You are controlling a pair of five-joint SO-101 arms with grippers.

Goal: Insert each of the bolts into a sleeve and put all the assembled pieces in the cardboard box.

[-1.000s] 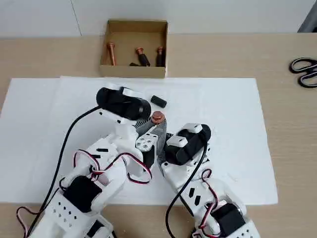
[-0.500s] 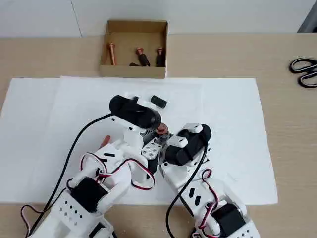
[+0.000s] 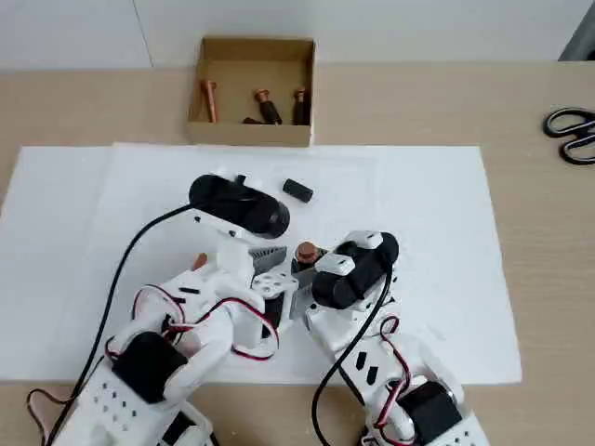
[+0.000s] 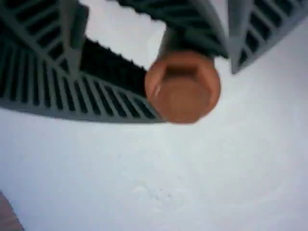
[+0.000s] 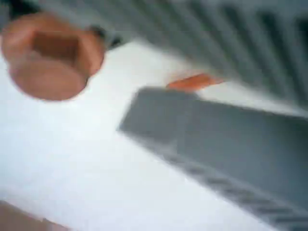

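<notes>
Black-handled scissors [image 3: 572, 133] near the edge of the tan table [image 3: 418, 102], white paper sheet [image 3: 437, 214] spread across the middle

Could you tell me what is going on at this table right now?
Two robot arms are assembling bolts and sleeves. The left gripper and the right gripper meet over the white sheet around a copper-headed bolt; which one grips it is unclear. A loose black sleeve lies on the sheet nearer the cardboard box, and a second bolt lies beside the left arm. The box already holds four pieces.
</notes>
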